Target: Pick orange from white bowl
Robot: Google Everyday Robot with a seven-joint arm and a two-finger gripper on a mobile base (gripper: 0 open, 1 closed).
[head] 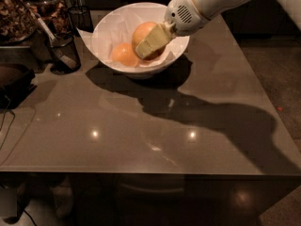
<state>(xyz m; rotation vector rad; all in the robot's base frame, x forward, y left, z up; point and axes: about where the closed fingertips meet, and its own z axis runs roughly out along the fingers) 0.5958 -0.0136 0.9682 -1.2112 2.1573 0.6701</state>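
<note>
Pincer [146,44] clamped on round, shiny orange fruit [142,31] over wide white paper-lined bowl [106,29]. Smooth skin, grip looks shallow: may slip, drop onto 2nd orange [124,54] or grey bench [141,126].

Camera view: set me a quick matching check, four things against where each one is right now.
1. gripper
2. gripped orange
3. loose orange
4. black mesh cup

A. on the table, left of the white bowl
B. lying in the bowl, left side
C. over the bowl, shut on fruit
D. in the gripper, higher than the other fruit

Pairs: 1-C, 2-D, 3-B, 4-A.
</note>
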